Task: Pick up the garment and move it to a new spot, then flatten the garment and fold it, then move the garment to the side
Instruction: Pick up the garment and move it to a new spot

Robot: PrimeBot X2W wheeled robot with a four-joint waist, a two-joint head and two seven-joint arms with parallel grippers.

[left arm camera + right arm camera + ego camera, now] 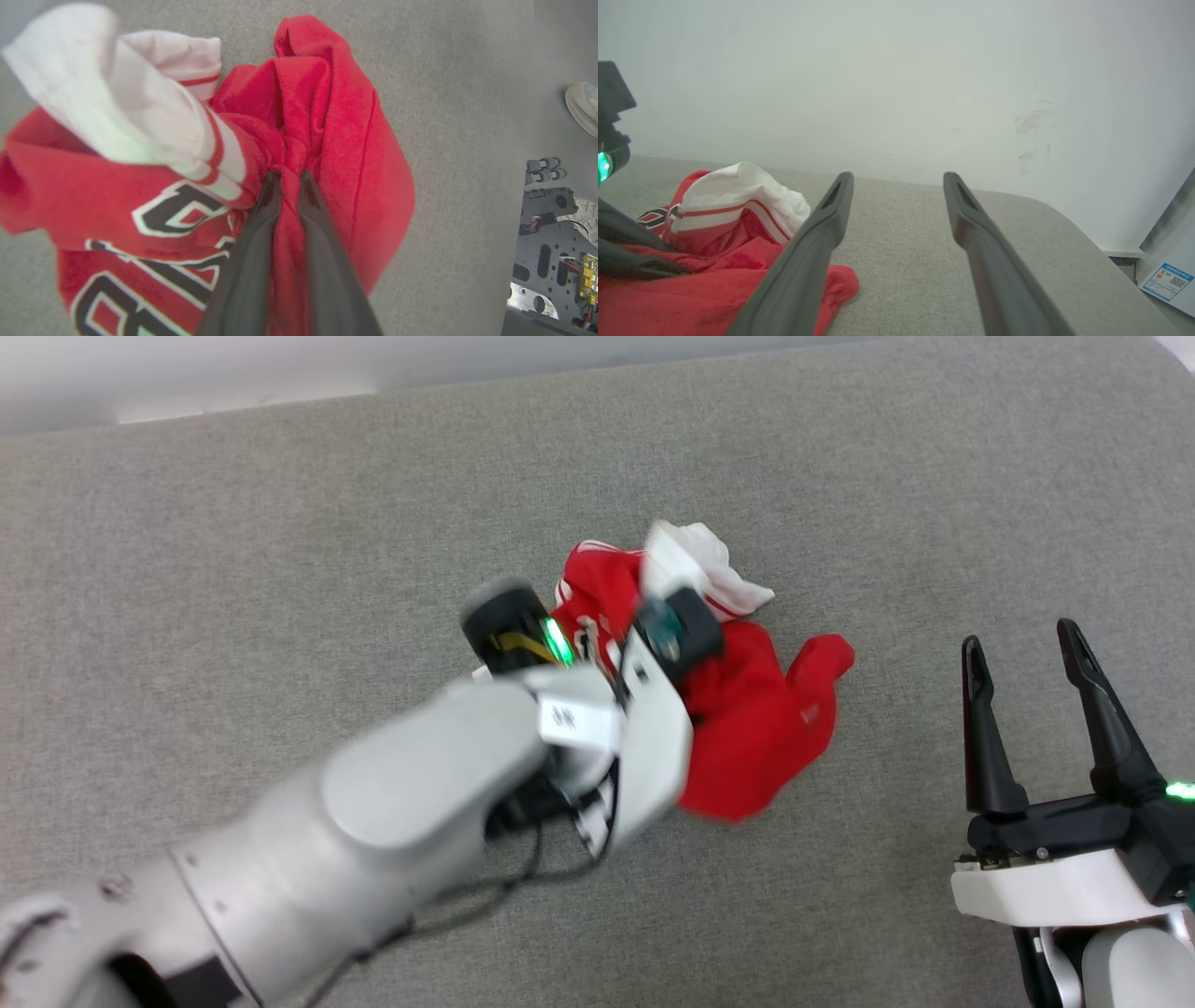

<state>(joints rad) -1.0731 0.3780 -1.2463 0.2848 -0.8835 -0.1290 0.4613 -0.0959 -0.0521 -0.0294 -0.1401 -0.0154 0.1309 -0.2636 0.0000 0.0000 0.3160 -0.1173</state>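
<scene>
The right gripper gapes wide above a grey surface, garment crumpled leftward.

Soft even light, garment motion-blurred

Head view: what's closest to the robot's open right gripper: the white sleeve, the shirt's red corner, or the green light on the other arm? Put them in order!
1. Red corner, just left of the right gripper.
2. White sleeve, farther left and higher up.
3. Green light, farthest left.
</scene>
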